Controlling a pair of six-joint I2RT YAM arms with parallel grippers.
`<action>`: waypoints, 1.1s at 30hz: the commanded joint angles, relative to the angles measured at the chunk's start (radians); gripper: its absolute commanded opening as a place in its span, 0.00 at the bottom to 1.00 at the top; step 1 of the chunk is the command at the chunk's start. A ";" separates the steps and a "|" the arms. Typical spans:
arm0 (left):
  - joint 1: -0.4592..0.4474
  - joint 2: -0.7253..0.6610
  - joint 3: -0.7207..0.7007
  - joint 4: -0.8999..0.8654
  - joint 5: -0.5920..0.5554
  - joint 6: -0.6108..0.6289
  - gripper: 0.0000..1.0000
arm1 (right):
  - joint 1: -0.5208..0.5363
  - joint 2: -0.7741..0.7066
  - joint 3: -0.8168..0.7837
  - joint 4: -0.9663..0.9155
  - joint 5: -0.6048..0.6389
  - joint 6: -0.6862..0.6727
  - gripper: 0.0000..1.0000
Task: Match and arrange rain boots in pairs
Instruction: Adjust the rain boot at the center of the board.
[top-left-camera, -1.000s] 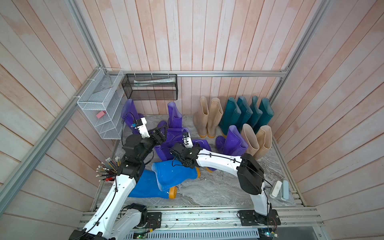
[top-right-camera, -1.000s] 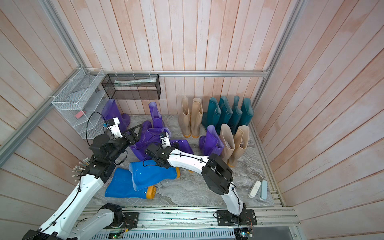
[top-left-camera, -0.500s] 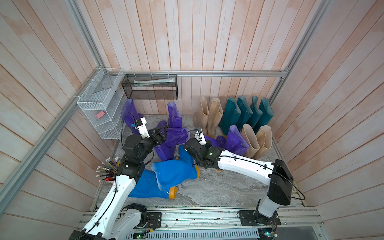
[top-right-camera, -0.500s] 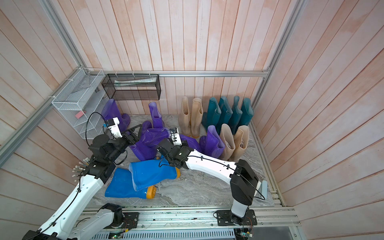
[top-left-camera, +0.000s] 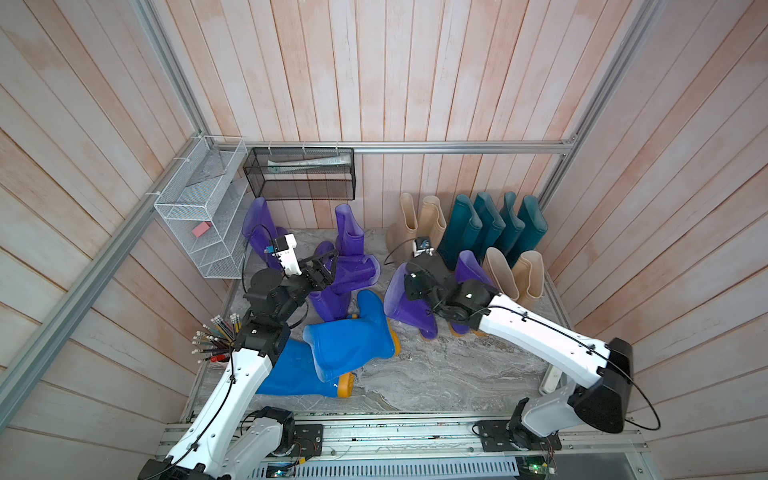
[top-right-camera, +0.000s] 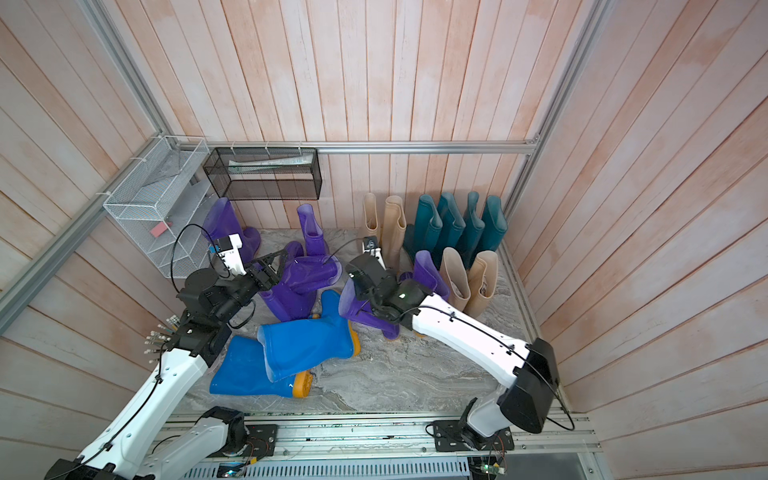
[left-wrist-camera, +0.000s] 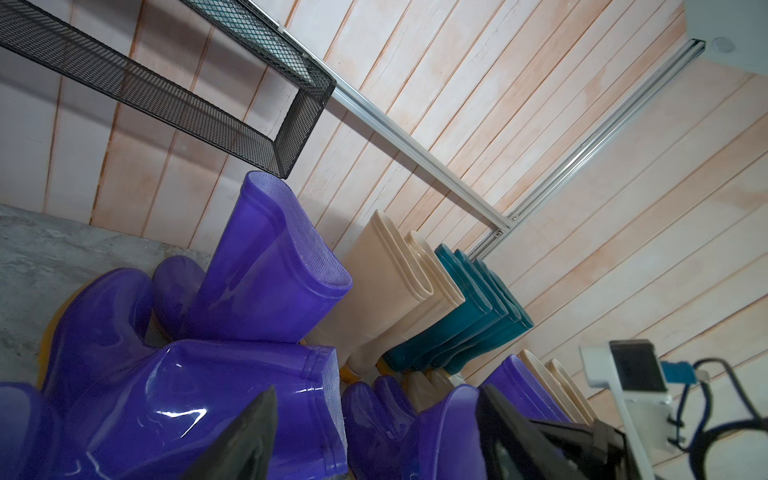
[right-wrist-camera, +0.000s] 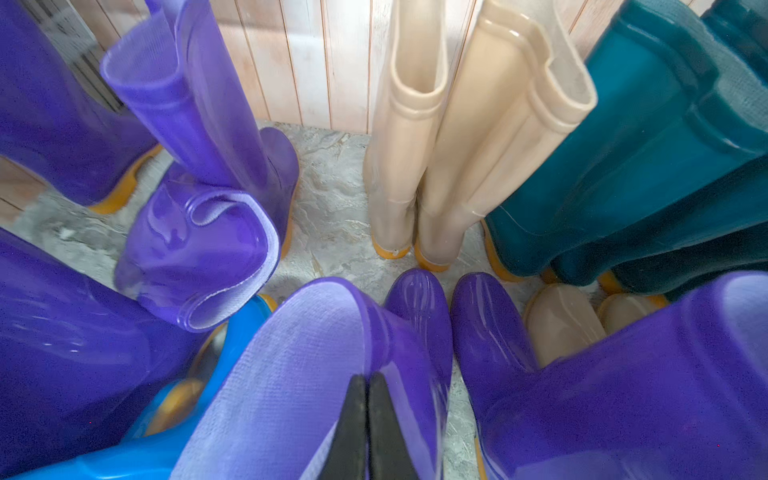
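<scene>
My right pincer (right-wrist-camera: 366, 386) has snapped shut within the last second. It now pinches the cuff of a purple boot (top-left-camera: 405, 305), one finger on the lining and one on the outer wall. The arm has swung away from the purple heap (top-left-camera: 332, 299), and the boot has come along. It hangs below the pincer with its sole low by the floor (top-left-camera: 436, 374); I cannot tell whether it touches. A second purple boot (top-left-camera: 471, 270) stands just beside the pincer, on the side away from the heap. I judge this pair nearly made: set the boot down upright, then let go. My left pincer (top-left-camera: 330, 268) has not changed. Its jaws are spread wide at a flopped purple boot (top-left-camera: 357, 272), gripping nothing I can see.
</scene>
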 joint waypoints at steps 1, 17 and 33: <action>0.005 0.013 0.003 0.023 0.057 0.005 0.78 | -0.090 -0.080 -0.026 0.029 -0.197 -0.003 0.00; 0.002 0.026 0.002 0.039 0.102 -0.010 0.78 | -0.147 -0.063 -0.015 -0.027 -0.280 -0.098 0.29; -0.398 0.309 0.203 -0.059 0.290 0.003 0.75 | -0.172 -0.051 -0.020 0.033 -0.352 -0.117 0.13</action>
